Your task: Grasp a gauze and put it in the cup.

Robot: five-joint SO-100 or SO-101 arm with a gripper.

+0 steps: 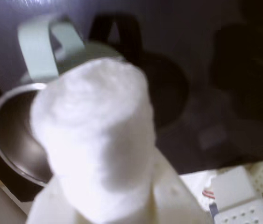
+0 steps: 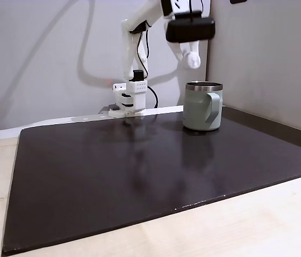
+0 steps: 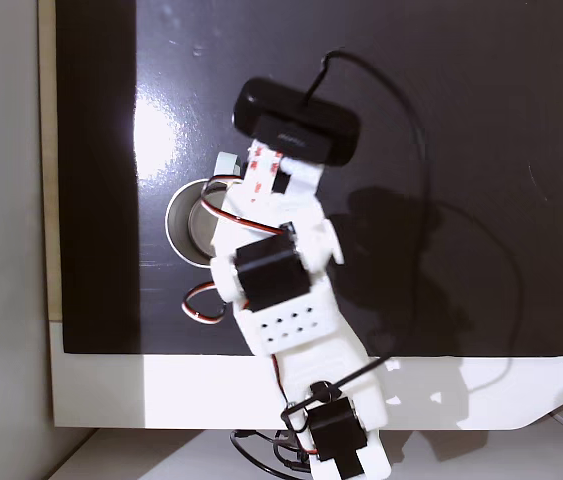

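Note:
In the wrist view, the gauze (image 1: 96, 140), a soft white roll, stands upright between my white fingers (image 1: 173, 193). My gripper (image 1: 108, 191) is shut on it. Just below and left is the open mouth of the sage-green cup (image 1: 10, 140), its loop handle (image 1: 38, 46) pointing away. In a fixed view from the side, my gripper (image 2: 188, 57) hangs above the cup (image 2: 202, 107) with the gauze (image 2: 194, 61) a short way over the steel rim. In a fixed view from above, my arm covers part of the cup (image 3: 172, 222).
A black mat (image 2: 129, 176) covers the light wooden table. The arm's white base (image 2: 128, 101) stands at the mat's far edge. In the side fixed view, a grey wall (image 2: 268, 59) rises close to the right of the cup. A black camera (image 3: 296, 125) rides on the wrist.

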